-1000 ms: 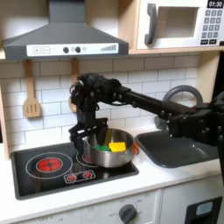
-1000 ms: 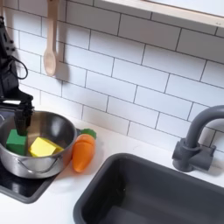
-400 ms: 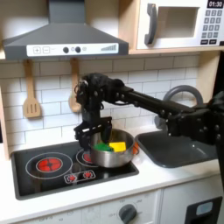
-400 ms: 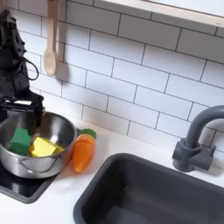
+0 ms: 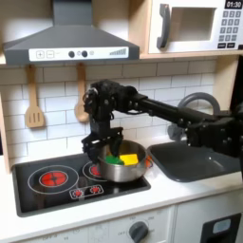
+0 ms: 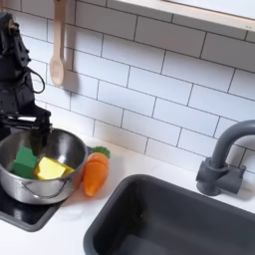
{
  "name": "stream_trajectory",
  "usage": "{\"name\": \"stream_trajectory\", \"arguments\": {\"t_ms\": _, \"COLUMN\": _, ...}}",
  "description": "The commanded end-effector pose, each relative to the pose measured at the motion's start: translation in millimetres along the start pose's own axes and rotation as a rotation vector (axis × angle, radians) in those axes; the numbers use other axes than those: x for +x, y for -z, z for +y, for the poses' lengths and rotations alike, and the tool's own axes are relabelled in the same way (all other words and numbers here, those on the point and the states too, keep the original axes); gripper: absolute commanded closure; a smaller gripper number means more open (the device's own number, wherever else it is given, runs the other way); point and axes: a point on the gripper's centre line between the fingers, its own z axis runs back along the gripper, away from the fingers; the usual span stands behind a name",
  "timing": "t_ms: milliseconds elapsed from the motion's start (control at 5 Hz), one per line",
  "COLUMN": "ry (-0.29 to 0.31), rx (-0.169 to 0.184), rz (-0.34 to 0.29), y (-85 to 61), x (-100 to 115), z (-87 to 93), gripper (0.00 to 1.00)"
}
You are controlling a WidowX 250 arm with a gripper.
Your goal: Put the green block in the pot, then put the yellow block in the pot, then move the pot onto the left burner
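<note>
**Both blocks in pot, gripper over rim**

Arm reaches in from the first exterior view's right, wrist bent down. Gripper (image 6: 22, 122) sits above the pot's (image 6: 40, 187) far-left rim in the second exterior view, fingers spread, gripping nothing. Green block (image 6: 24, 161) and yellow block (image 6: 51, 169) lie side by side inside the pot. Toy carrot (image 6: 93, 172) touches the pot's right side.

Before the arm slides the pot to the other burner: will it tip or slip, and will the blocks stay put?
The pot looks rigid and wide for its height, so it probably won't tip. Its shiny steel on the smooth cooktop likely slides easily, maybe slipping in the gripper. The green block and yellow block sit loose, so may shift.
</note>
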Motion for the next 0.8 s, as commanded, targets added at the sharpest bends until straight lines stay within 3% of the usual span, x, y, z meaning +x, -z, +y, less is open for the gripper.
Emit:
{"name": "stream_trajectory", "arguments": {"t_ms": 0, "ry": 0.005, "rx": -0.001, "rz": -0.001, "y": -2.0, "x": -2.9, "z": -1.2, "gripper": 1.0}}
{"name": "stream_trajectory", "arguments": {"t_ms": 600, "ry": -0.008, "rx": -0.008, "rz": -0.017, "y": -6.1, "x": -7.3, "z": 3.6, "gripper": 1.0}}
